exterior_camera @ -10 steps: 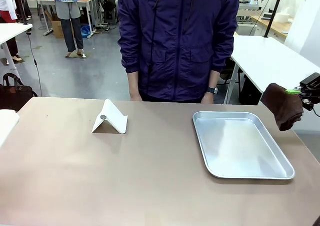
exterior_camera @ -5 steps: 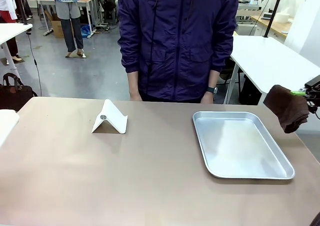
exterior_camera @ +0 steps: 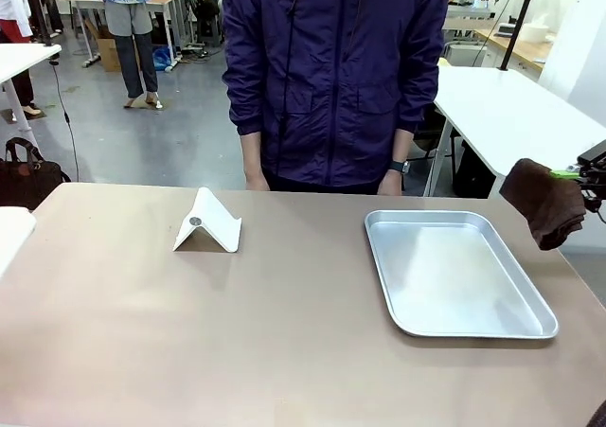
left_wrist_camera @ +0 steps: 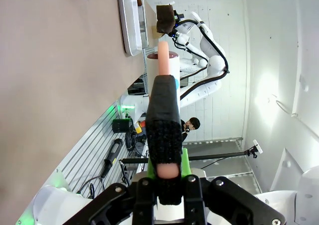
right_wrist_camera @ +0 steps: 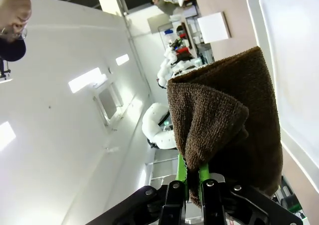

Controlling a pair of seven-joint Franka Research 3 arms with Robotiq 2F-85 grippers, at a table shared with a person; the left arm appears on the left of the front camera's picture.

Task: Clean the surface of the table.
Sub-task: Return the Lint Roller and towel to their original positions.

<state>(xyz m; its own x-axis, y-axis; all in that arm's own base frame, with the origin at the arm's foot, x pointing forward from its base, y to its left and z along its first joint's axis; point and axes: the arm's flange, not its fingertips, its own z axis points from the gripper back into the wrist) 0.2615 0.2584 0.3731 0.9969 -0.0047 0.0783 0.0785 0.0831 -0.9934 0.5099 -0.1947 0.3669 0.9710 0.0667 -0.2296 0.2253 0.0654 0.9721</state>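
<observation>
My right jaws (exterior_camera: 579, 174) clamp a brown cloth (exterior_camera: 543, 203) that hangs past the right edge of the table (exterior_camera: 237, 323), above its top, beside the metal tray (exterior_camera: 454, 274). My left jaws (left_wrist_camera: 167, 160) pinch a lint roller (left_wrist_camera: 163, 110) off the table's side.

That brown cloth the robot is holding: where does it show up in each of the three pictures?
Front view: the brown cloth hangs at the right edge, off the table's far right corner, held by the right tool.
Left wrist view: small, near the top, just right of the metal tray, held by the far arm.
Right wrist view: large, centre right, pinched in that tool.
Shared landmark: the metal tray, beside the cloth everywhere.
</observation>
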